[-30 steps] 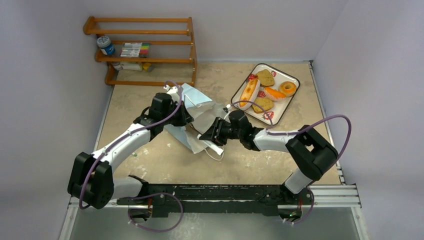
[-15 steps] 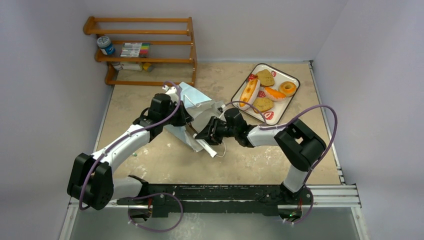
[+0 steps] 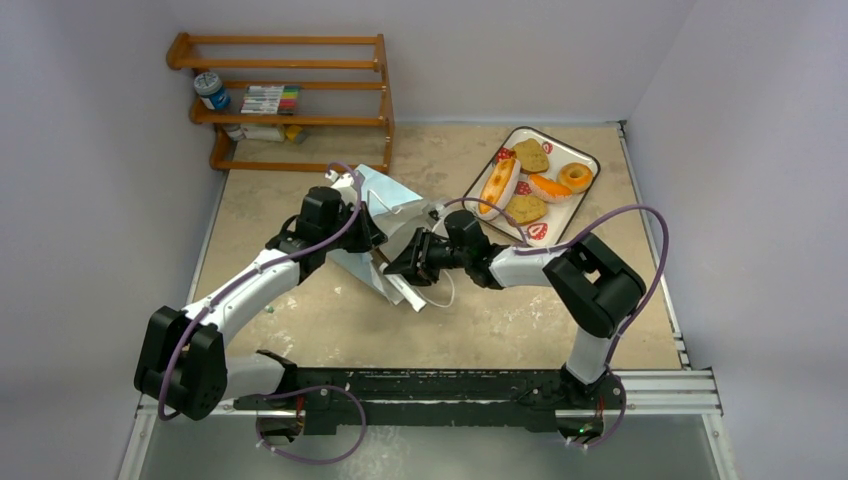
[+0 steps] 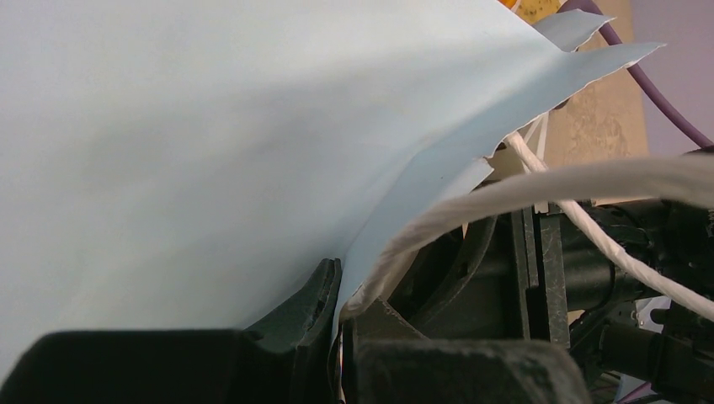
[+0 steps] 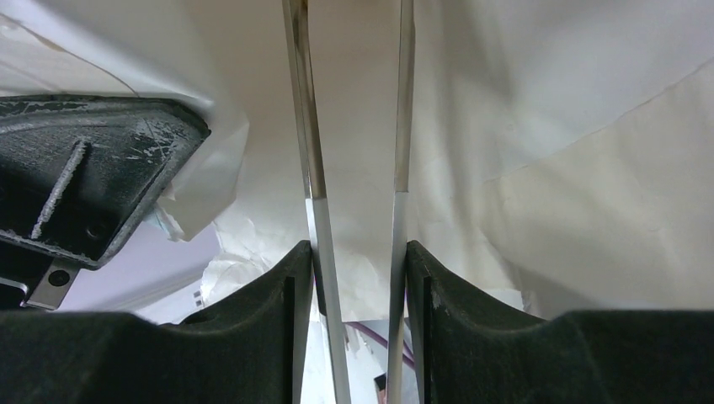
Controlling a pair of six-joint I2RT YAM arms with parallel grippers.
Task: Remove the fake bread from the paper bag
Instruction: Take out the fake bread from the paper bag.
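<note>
Left wrist view: left jaws pinch the rim of the paper bag (image 4: 210,126), holding it open I'd guess, while right jaws reach inside, narrowly parted, holding metal tongs

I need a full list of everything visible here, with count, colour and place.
bag: one, light blue, table centre
tray: one, white with red print, far right
bread: five pieces, golden and orange, on tray
rack: one, wooden, far left
jar: one, blue lid, on rack
markers: one pack, mixed colours, on rack
table: one, tan
left end effector: one, black, shut on bag edge
right end effector: one, black, holding metal tongs at bag mouth
</note>
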